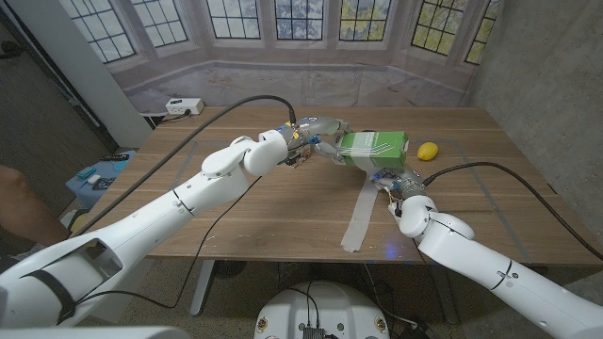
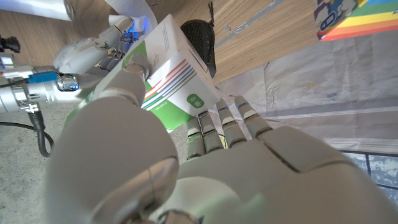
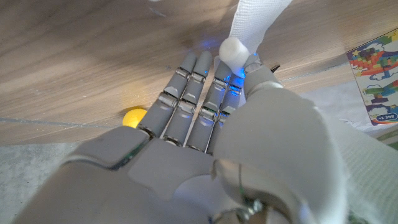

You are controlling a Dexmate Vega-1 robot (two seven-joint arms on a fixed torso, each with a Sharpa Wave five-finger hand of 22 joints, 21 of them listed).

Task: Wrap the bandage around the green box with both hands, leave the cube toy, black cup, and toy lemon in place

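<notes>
Green box (image 1: 374,147) is the landmark: it is held up off the wooden table (image 1: 283,202) near the table's middle, gripped by the left hand (image 1: 320,139), whose thumb and fingers (image 2: 219,127) close on the box's end in the left wrist view. From the box's near side the bandage (image 1: 359,215) runs down as a pale strip toward the table's front edge, its loose tail lying on the wood. Just below the box, the right hand (image 1: 394,185) pinches the bandage between thumb and fingers (image 3: 186,93), as its own wrist view shows. The likely step in hand is laying a turn of bandage around the box. To do it well, the left hand should probably keep the box steady and clear of the table while the right hand keeps the strip taut and flat, carrying it squarely over the box's face so it does not twist or slide off an edge. The toy lemon (image 1: 429,151) lies just beyond the box's right end and is the thing most at risk from a wide swing; the black cup (image 2: 200,40) sits close behind the box, and the cube toy (image 2: 351,18) farther off.
</notes>
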